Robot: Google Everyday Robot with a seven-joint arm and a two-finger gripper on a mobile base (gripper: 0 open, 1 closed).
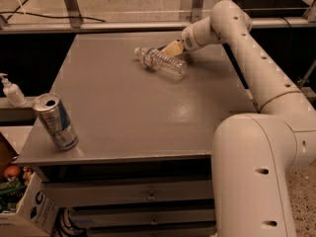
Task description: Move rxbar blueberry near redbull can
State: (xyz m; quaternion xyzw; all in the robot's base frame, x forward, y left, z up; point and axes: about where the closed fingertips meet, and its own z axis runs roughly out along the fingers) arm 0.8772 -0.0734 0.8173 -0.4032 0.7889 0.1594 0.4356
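Note:
The redbull can [55,121] stands upright at the table's front left corner, silver and blue with an open top. My gripper [172,49] is at the far side of the table, low over the surface and right behind a clear plastic water bottle [163,63] that lies on its side. The rxbar blueberry shows just behind the bottle by the gripper. The can is far from the gripper, diagonally across the table.
The grey table [128,117] has drawers below its front edge. A soap dispenser [11,90] stands on a ledge to the left. A cardboard box [24,209] with items sits on the floor at lower left. A metal rail runs behind the table.

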